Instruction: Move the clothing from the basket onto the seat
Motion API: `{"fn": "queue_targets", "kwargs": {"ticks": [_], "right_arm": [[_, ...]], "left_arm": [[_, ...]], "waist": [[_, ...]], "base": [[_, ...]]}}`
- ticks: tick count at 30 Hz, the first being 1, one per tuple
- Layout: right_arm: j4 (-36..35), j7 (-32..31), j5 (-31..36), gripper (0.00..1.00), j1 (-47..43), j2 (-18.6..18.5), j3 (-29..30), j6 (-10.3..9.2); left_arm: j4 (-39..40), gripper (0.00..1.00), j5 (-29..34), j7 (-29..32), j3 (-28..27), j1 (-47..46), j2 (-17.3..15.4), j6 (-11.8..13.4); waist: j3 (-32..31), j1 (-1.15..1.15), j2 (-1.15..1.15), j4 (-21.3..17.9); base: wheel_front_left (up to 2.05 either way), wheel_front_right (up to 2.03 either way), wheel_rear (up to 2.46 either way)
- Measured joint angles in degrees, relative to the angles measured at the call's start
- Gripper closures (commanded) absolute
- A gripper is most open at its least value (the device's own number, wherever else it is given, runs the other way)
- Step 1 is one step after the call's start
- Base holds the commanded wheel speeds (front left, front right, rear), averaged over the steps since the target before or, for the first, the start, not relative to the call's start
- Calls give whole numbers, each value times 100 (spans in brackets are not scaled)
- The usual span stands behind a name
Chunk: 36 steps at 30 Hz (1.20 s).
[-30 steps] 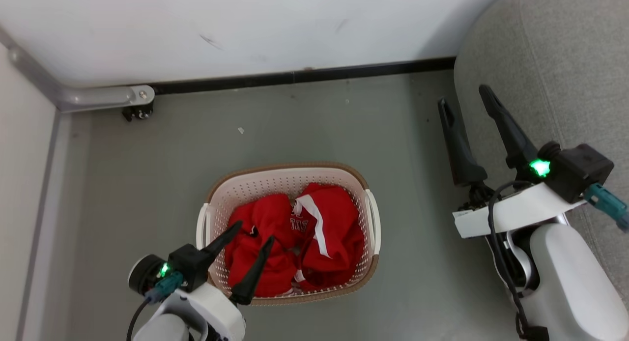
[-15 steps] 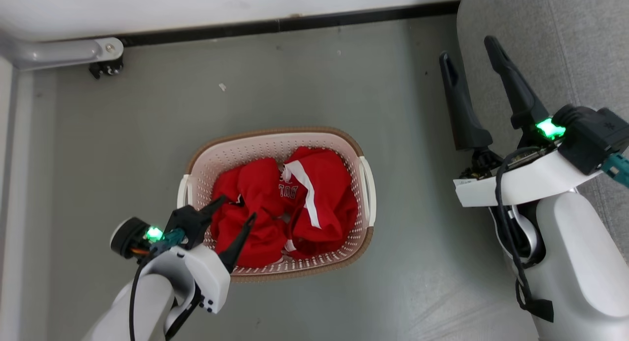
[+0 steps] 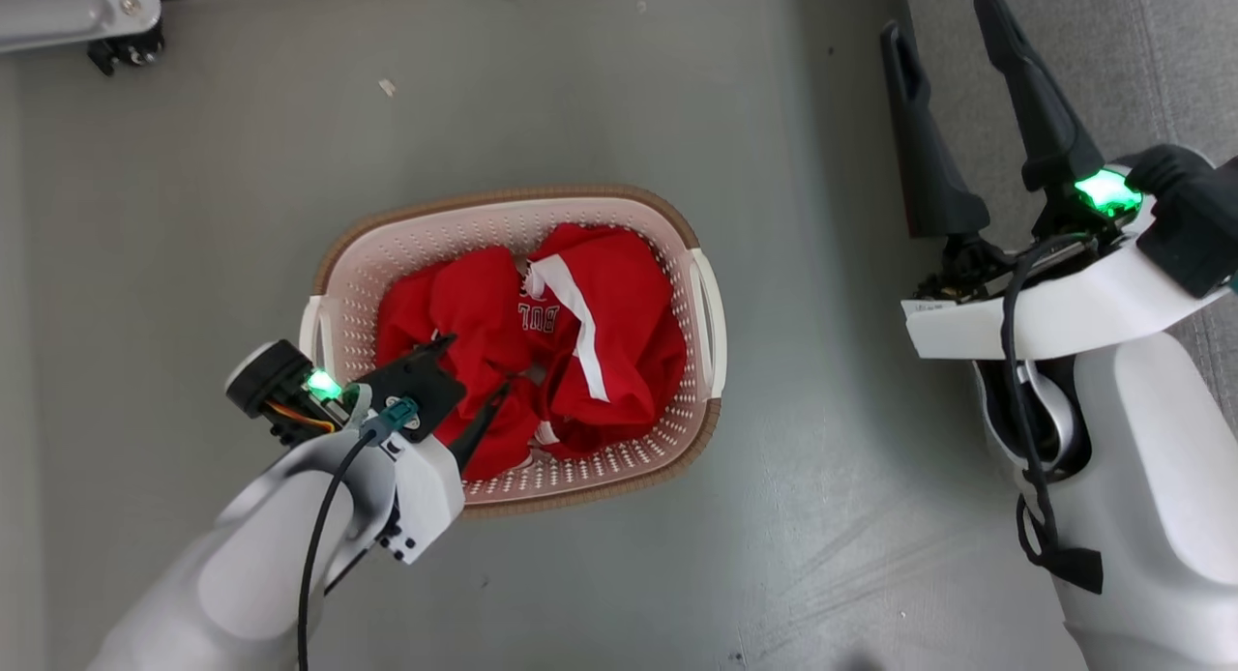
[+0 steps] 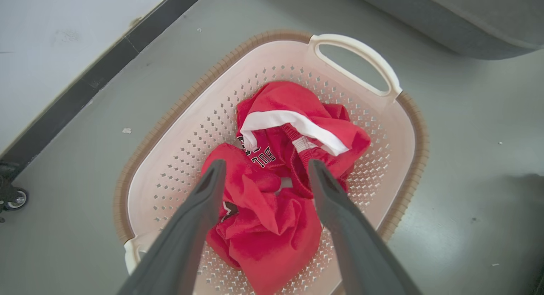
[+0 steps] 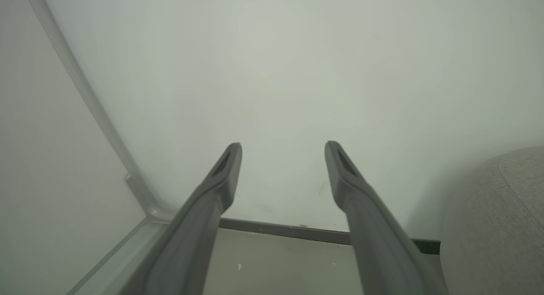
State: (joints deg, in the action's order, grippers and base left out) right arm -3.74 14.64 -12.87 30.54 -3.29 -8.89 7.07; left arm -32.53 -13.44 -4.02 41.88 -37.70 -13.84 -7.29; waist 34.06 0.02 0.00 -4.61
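Note:
The clothing, bright red with white stripe trim and white lettering, lies crumpled in the cream basket on the grey floor. My left gripper is open and reaches over the basket's near left side. In the left wrist view its two fingers straddle the nearer red bundle inside the basket; I cannot tell whether they touch it. My right gripper stands open and empty at the right, beside the grey seat, and faces the wall in the right wrist view.
A metal rail with a small caster sits at the far left by the wall. The seat's rounded edge lies beyond the basket's white handle. A dark baseboard runs along the wall.
The head camera has tilted down, so the whole picture shifted up. My left gripper has pushed forward and down over the basket toward the red clothing, still open. The right arm has moved down a little.

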Motion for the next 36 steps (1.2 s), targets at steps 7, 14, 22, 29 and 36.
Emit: {"fn": "queue_targets", "kwargs": {"ticks": [7, 14, 22, 29, 36], "right_arm": [[-94, 4, -76, 0, 180, -3, 11, 0], [-219, 7, -178, 0, 464, -7, -8, 0], [-519, 8, -162, 0, 871, -15, -277, 0], [-557, 8, -162, 0, 915, -14, -374, 0], [-608, 8, -182, 0, 1010, -15, -434, 0]], "left_arm": [[-225, 0, 209, 146, 194, -315, -65, 0], [-510, 0, 188, 292, 146, -520, -8, 0], [-811, 0, 130, 439, -70, -771, 75, 9], [-1004, 0, 131, 565, -131, -1017, 73, 74], [-1247, 0, 129, 757, -136, -1129, 55, 79]], "waist": [[320, 0, 0, -98], [615, 0, 0, -194], [925, 0, 0, -300], [1172, 0, 0, -384], [1392, 0, 0, -464]], "base": [[0, 0, 0], [0, 0, 0], [0, 0, 0], [0, 0, 0], [0, 0, 0]]}}
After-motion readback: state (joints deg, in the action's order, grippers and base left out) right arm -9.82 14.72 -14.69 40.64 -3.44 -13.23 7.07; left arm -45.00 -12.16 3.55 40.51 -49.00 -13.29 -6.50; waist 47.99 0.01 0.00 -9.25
